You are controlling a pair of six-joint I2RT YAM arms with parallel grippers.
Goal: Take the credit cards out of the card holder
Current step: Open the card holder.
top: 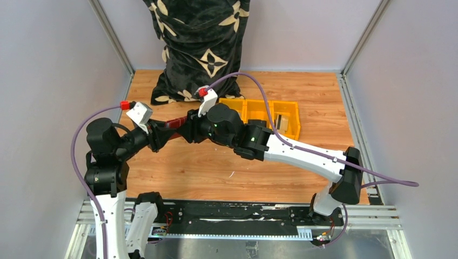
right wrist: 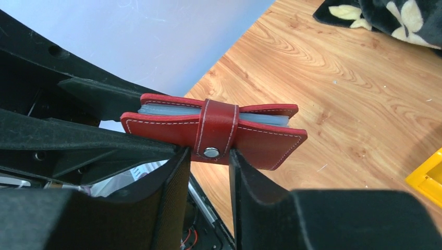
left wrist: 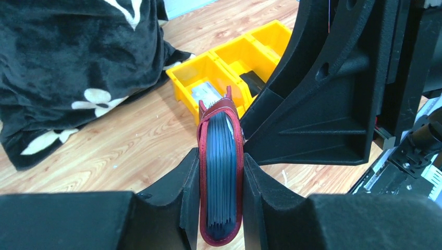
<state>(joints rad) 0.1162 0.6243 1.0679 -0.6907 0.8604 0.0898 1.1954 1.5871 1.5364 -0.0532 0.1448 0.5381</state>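
Card holder (left wrist: pixel 221 177) clamped inside left claw (left wrist: pixel 220 156).

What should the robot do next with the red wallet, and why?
Probably the right tool should pinch the strap and tug it off its snap. The left tool clamps the card holder, but the strap is fastened around it, so the sleeves can't fan open yet.

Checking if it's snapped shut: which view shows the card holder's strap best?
Right wrist: the strap wraps the card holder face-on, its snap stud showing. Left wrist shows the holder edge-on in the left gripper, strap unclear. Top external shows just a red sliver between the arms.
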